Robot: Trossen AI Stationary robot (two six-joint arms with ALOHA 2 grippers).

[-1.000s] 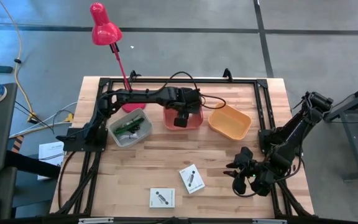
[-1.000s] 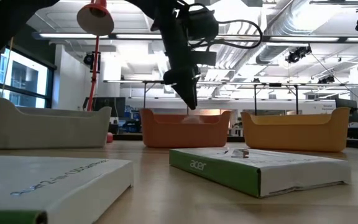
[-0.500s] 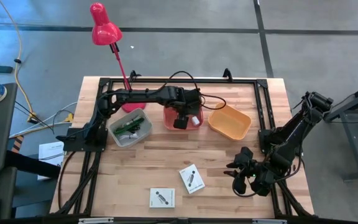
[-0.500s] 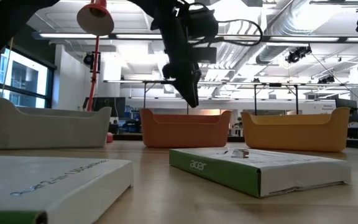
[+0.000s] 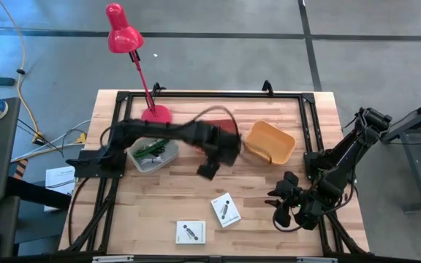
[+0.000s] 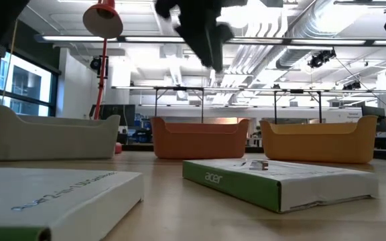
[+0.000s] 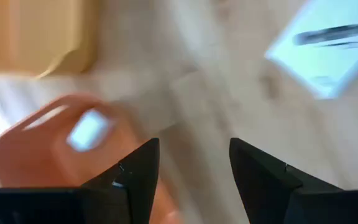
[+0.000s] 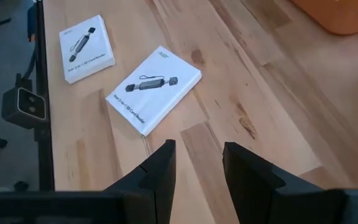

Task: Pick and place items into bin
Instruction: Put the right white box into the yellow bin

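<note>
Two white square cards, flat boxes with dark print, lie on the wooden table: one near the middle front, the other at the near edge. My left gripper hangs open in the air between the red bin and the nearer card, holding nothing. The arm covers most of the red bin from above. A pale item lies inside that bin. My right gripper waits open at the right front, above bare wood, facing both cards.
A grey bin with green things stands left of the red bin, and an orange bin to its right. A red desk lamp rises at the far left. A black frame rims the table. Bare wood lies between bins and cards.
My left gripper has risen from above the red bin and swung fast toward the table's near edge, toward the cards, tipping as it went. The right arm, the bins and the cards have kept still.
</note>
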